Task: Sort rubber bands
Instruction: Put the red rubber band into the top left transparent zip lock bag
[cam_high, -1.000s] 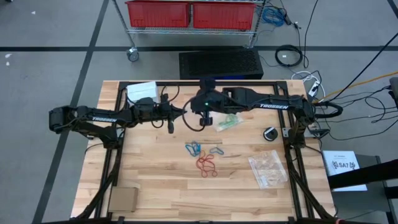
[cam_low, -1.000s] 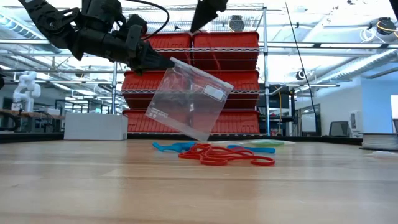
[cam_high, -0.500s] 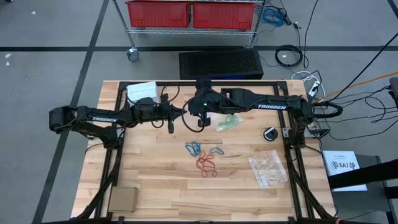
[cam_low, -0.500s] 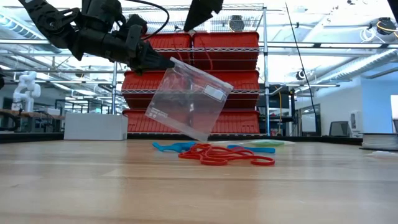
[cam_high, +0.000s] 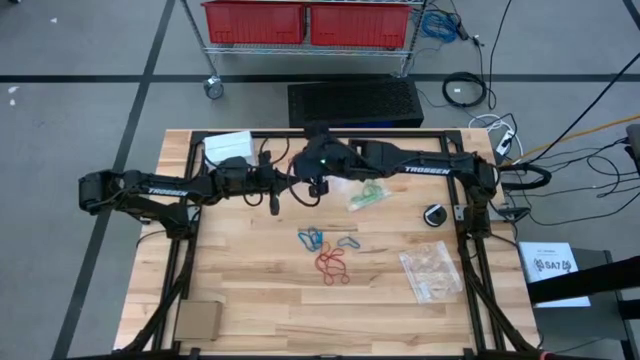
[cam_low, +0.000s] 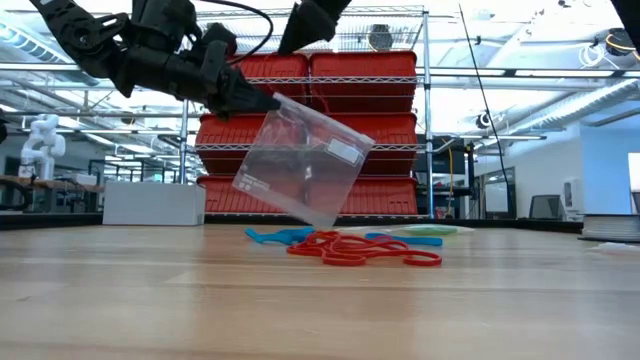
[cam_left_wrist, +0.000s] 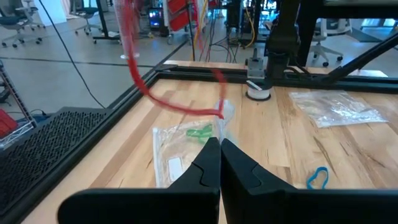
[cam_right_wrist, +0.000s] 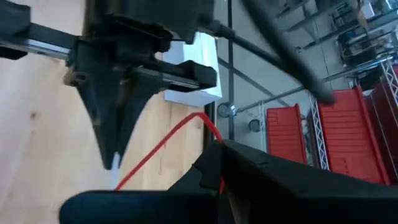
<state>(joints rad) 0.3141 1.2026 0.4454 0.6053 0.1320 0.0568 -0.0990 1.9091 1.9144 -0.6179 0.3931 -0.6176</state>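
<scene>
Low view: crinkly clear bag (cam_low: 303, 160) (thin red loop (cam_low: 362, 252))

The right hand (cam_high: 306, 172) has shifted along the desk's far side toward the left hand (cam_high: 296, 180), carrying its pinched red rubber band (cam_right_wrist: 163, 147) closer to the clear bag (cam_low: 303, 162).

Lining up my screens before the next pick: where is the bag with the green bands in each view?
High view: the bag with the green bands lies just below the right arm.
Low view: flat, far behind the loose bands, at.
Left wrist view: just ahead of that hand, at.
Right wrist view: not in it.
Shared landmark: the left hand.
</scene>
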